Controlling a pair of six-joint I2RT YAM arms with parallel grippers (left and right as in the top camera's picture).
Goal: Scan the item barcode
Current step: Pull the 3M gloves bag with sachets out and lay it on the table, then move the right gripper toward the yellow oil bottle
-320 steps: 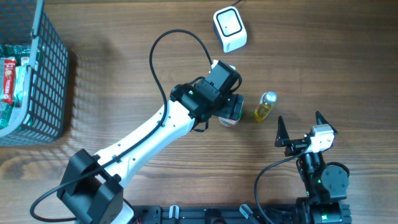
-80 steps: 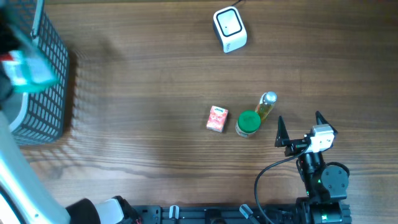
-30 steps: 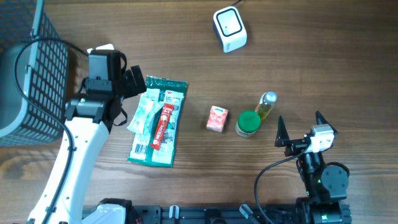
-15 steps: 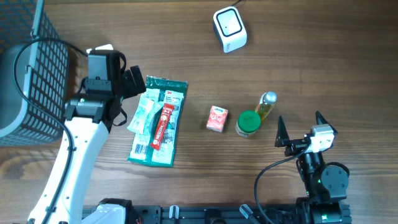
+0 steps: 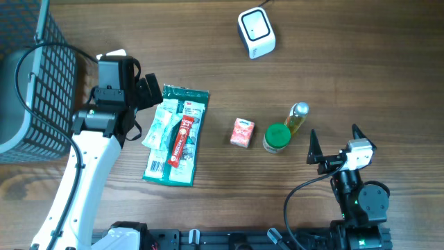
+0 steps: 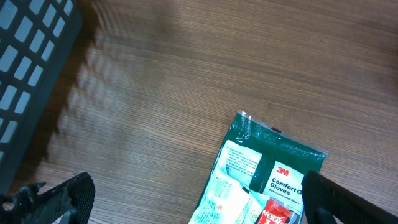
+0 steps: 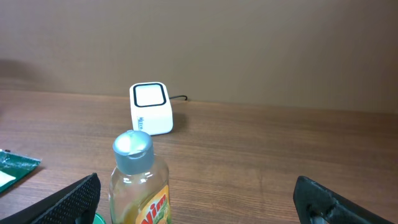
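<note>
Since the packet (image 5: pixel 173 135), lying flat on the surface (image 5: pixel 361 62) just beside the open, empty left jaws, is judged light, limp and slick, a pinch at one edge appears advisable; the right jaws also stand open and empty.

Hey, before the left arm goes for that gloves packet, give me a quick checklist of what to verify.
1. Left end effector open: ok.
2. Gloves packet lying flat on the table, not gripped: ok.
3. Packet's code side facing up: cannot tell, print too small.
4. Scanner upright with nothing over it: ok.
5. Right end effector open, away from the packet: ok.
</note>
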